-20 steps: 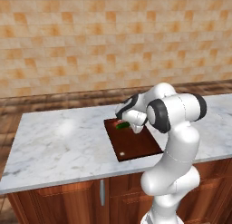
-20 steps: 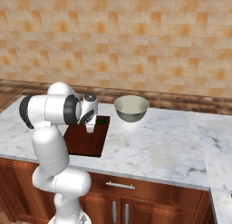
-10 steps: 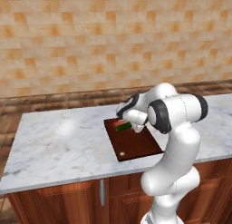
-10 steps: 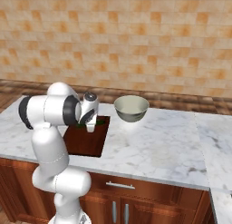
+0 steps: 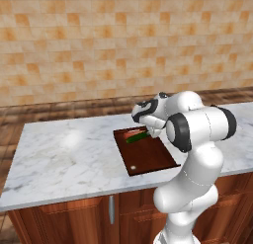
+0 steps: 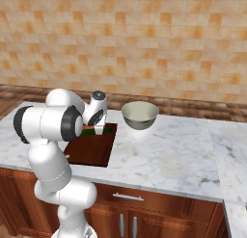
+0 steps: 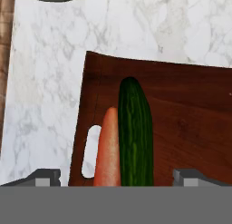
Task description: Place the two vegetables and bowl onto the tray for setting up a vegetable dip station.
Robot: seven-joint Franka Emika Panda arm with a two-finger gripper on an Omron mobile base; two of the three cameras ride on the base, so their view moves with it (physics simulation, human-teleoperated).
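Observation:
The dark green cucumber [image 7: 135, 132] and the orange carrot [image 7: 108, 150] lie side by side, touching, on the reddish-brown tray [image 7: 190, 119], beside its pale slot handle [image 7: 92, 150]. My gripper [image 7: 118, 177] hovers just above them, open, its fingertips wide apart on either side of both vegetables and holding nothing. From the left base camera, the gripper [image 5: 148, 127] hangs over the far end of the tray [image 5: 148, 159], where the cucumber [image 5: 136, 137] shows. The pale grey-green bowl [image 6: 139, 115] stands upright on the counter, to the right of the tray [image 6: 94, 148] and apart from it.
The tray lies on a white marble counter [image 5: 64, 154] with wooden cabinets below and a tiled wall behind. Open marble stretches left of the tray and to the right of the bowl [image 6: 183, 150]. The near half of the tray, with its white dot [image 5: 133, 167], is bare.
The jaws have spread wide over the tray's far end. The arm has shifted and lifted the gripper, and the bowl has stayed put.

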